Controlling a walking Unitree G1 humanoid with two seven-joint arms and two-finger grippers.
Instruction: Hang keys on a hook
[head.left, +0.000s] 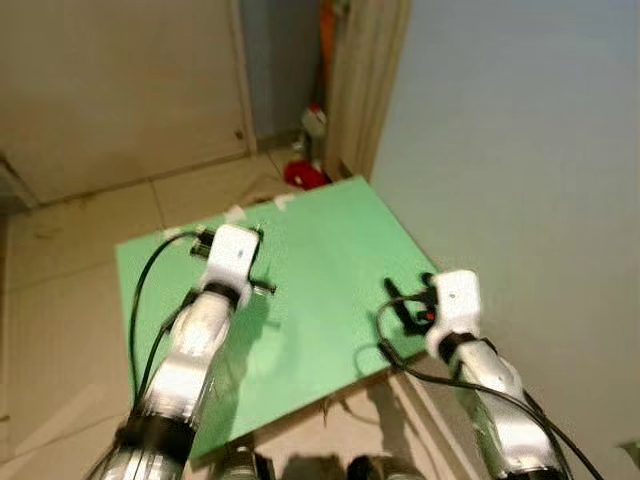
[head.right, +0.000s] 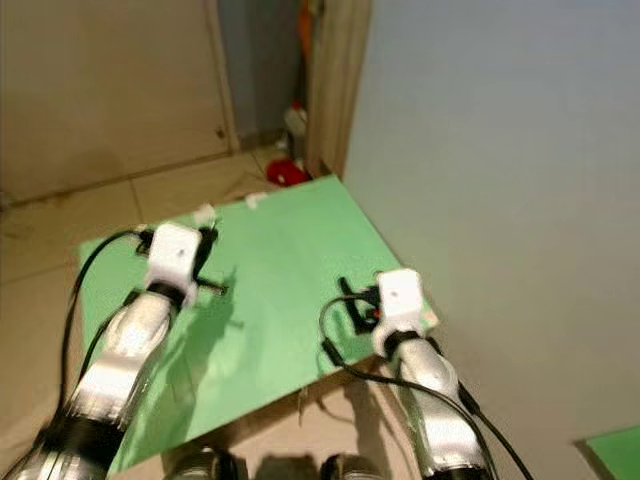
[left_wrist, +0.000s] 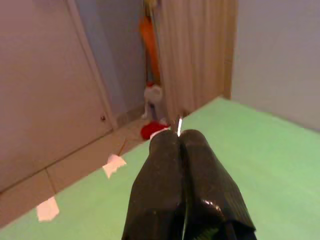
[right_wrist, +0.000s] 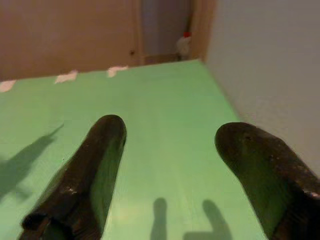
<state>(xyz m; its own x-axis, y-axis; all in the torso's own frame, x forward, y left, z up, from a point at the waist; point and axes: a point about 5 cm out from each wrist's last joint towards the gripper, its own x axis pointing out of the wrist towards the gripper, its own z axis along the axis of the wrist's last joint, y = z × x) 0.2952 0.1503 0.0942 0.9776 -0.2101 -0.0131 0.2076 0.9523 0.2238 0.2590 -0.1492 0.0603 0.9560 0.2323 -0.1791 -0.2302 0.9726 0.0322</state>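
On beige floor tiles (head.left: 70, 260) stands a table topped by a flat green board (head.left: 330, 270), which serves as the landmark; it lies against a pale blue-grey wall (head.left: 520, 150), with a closed beige door (head.left: 120, 80) beyond its far edge.

Left eye view: the left claw (head.left: 200, 243) hangs over the board's far left corner, and the right claw (head.left: 405, 300) over its edge nearest the wall. Both silver arms reach in from the board's near side, each trailing a black cable. Past the board's far corner stand a ribbed beige curtain (head.left: 365, 70), a red object (head.left: 305, 175) on the floor and a small white bottle (head.left: 315, 122) with a red top. White tape scraps (head.left: 235, 213) sit on the board's far edge.

Right eye view: same layout; the left arm's shadow falls on the board beside it.

Left wrist view: the left claw's two black fingers (left_wrist: 165, 180) are pressed together, and a thin bright metal sliver (left_wrist: 179, 126) stands up from their tips. Whether this sliver belongs to the keys cannot be told. It is held above the board, toward the curtain and an orange item (left_wrist: 150, 40) hanging beside it.

Right wrist view: the right claw's fingers (right_wrist: 95, 165) are spread wide apart with nothing between them, above the bare green board beside the wall.
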